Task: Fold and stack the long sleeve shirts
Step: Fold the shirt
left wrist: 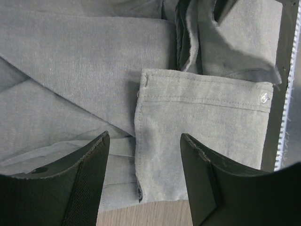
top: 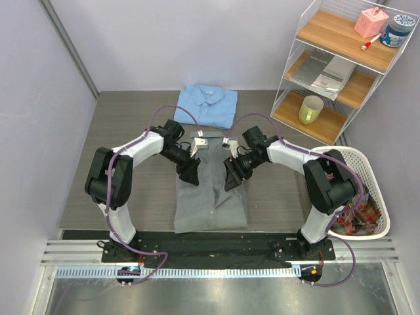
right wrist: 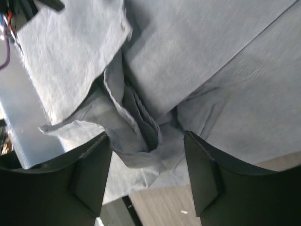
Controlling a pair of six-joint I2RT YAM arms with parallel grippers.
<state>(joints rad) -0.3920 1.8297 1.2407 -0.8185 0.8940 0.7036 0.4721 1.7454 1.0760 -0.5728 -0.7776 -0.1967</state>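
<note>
My left pincer (top: 190, 172) and right pincer (top: 231, 174) both stand part open, holding nothing, low over the upper flanks of the grey shirt (top: 210, 203). It lies in the middle of the bench (top: 131, 144), collar away from me, sides and sleeves turned in to a long strip, a buttoned cuff (left wrist: 202, 122) flat under my left jaws. I judge the lengthwise folds and the stacking are left to do; the light blue shirt (top: 209, 105) lies folded at the far side, seemingly done.
</note>
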